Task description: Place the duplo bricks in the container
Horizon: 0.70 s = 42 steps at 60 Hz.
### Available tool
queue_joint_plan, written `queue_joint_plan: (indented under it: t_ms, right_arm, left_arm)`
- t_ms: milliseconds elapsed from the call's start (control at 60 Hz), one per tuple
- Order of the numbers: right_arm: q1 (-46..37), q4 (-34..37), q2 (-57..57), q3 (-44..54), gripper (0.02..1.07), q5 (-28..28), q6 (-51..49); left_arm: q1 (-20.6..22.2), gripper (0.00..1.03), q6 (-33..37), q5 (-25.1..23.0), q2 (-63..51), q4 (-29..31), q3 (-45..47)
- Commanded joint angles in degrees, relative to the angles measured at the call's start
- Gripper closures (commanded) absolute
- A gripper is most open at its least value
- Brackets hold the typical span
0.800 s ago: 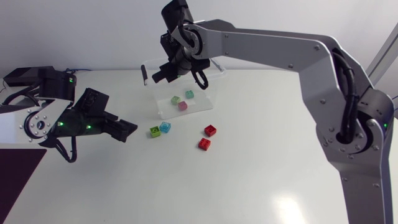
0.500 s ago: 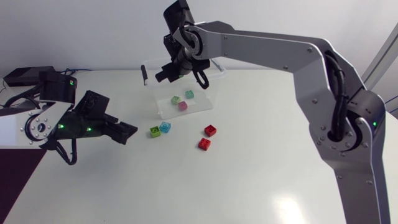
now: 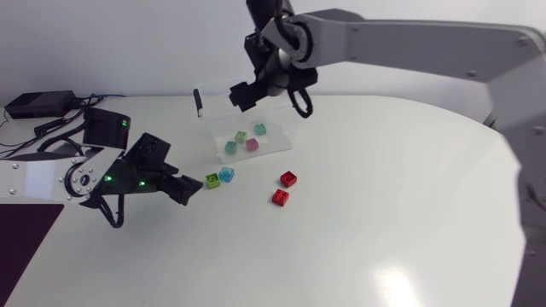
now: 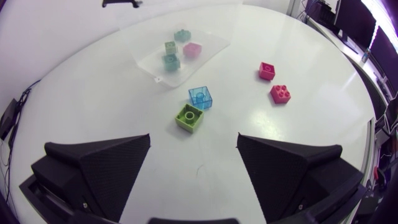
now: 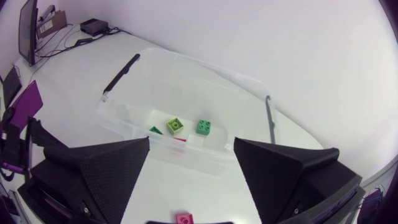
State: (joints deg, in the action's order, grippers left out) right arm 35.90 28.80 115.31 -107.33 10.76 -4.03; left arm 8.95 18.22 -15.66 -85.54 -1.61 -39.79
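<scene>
The left pincer [image 4: 193,140] is hanging low over the white table [image 3: 384,222], its two fingers standing wide apart with nothing between them. It is facing a lime green brick [image 4: 189,117] that is lying just ahead of it on the table. A clear blue brick [image 4: 201,97] is sitting just beside the lime one on its far side, corner to corner, though whether they are touching cannot be told. Off to one side of that pair, the first red brick [image 3: 289,179] and the second red brick [image 3: 280,198] are lying near each other but apart, out on the open table. Beyond the loose bricks, the clear container [image 3: 277,145] is standing with four bricks already resting on its floor: a pale green brick [image 3: 241,136], a teal brick [image 3: 260,130], a pink brick [image 3: 252,144] and a second teal brick [image 3: 230,147], all close together. The right arm is reaching in over the back of the table, and the right pincer [image 5: 191,143] is hovering above the container, looking down into it. Its fingers are spread wide and are carrying nothing.
</scene>
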Motion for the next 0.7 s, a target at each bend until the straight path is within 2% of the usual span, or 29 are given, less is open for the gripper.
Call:
queue_joint_plan:
  t_ms: [0,167,367,683]
  right_arm:
    - [0.05,-1.02,-7.64,7.48,0.06,-0.22,1.31]
    - [0.05,-4.36,-18.28,23.22,0.07,-4.00,1.04]
    - [-0.22,-8.05,-24.87,37.81,0.07,-8.13,-0.80]
    - [0.14,-12.98,-25.22,46.42,0.07,-9.62,-0.45]
  left_arm:
    - [1.24,0.06,1.82,-0.51,-3.32,-1.29,-1.52]
    - [1.51,0.06,4.19,-2.36,-9.82,-1.82,-6.26]
    - [0.37,0.07,9.29,-4.11,-18.09,-1.91,-12.50]
    - [-2.27,0.07,14.13,-7.10,-26.35,-1.82,-18.57]
